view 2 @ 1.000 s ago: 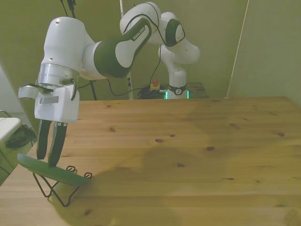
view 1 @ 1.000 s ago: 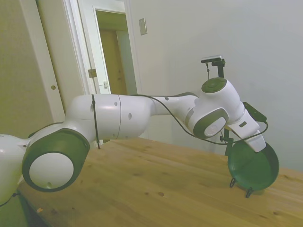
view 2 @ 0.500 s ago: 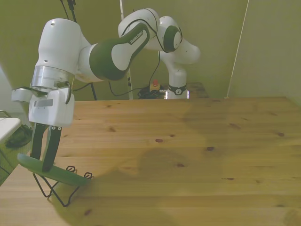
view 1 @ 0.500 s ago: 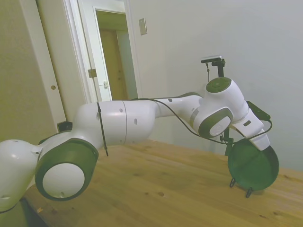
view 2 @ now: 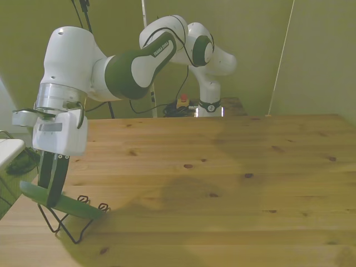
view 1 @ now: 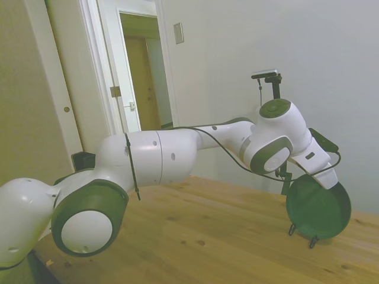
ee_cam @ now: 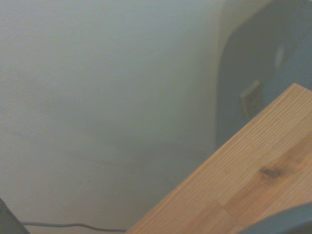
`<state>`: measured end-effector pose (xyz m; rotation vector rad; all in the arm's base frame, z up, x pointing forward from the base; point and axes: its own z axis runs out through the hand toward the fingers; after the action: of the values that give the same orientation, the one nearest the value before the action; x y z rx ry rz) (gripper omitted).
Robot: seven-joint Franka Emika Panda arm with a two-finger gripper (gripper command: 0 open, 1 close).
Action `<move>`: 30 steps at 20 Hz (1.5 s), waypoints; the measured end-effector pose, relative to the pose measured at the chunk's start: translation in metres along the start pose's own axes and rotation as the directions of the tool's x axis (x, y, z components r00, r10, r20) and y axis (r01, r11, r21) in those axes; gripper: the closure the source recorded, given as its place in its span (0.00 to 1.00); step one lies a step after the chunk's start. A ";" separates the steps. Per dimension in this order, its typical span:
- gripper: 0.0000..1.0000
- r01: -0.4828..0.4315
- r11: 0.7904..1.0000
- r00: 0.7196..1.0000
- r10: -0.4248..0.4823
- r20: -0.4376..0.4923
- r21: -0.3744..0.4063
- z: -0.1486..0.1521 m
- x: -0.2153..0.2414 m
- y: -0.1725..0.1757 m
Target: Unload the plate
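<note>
The dark green plate [view 2: 72,206] leans tilted in a thin black wire stand [view 2: 65,228] near the table's corner at the front view's left. My gripper [view 2: 49,194] comes down on the plate's upper rim, one finger behind it and one in front, closed onto it. In the side view the plate [view 1: 318,210] faces the camera on the stand's feet [view 1: 312,241], and its rim hides the fingertips. The wrist view shows only a blurred sliver of the plate [ee_cam: 287,222] beside the table edge.
The wooden table [view 2: 222,183] ends just past the stand at the front view's left, where a white object [view 2: 8,147] sits off the table. A wall stands close behind the plate in the side view. An open doorway [view 1: 142,71] lies behind the arm.
The gripper has moved toward the front view's left and down over the plate's rim, and its fingers have drawn together. The plate and stand have shifted very slightly in the side view.
</note>
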<state>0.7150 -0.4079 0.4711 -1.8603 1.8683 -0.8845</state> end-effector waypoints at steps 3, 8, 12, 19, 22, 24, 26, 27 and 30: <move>1.00 0.000 1.000 1.000 0.000 -0.001 0.002 -0.001 0.000 -0.001; 1.00 0.001 1.000 1.000 -0.001 -0.002 0.004 -0.002 0.000 -0.002; 1.00 0.001 1.000 1.000 -0.001 -0.002 0.004 -0.002 0.000 -0.002; 1.00 0.002 1.000 1.000 -0.002 -0.003 0.007 -0.004 0.001 -0.003; 1.00 0.005 1.000 1.000 -0.005 -0.010 0.020 -0.014 0.002 -0.009; 1.00 0.008 0.999 1.000 -0.008 -0.016 0.031 -0.024 0.002 -0.015; 1.00 0.015 0.999 1.000 -0.015 -0.022 0.040 -0.034 0.001 -0.022; 1.00 0.021 0.999 0.999 -0.020 -0.025 0.045 -0.039 -0.001 -0.026; 1.00 0.045 0.997 0.999 -0.043 -0.026 0.064 -0.060 -0.017 -0.043</move>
<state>0.7099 -0.3775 0.5409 -1.8659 1.7977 -0.9755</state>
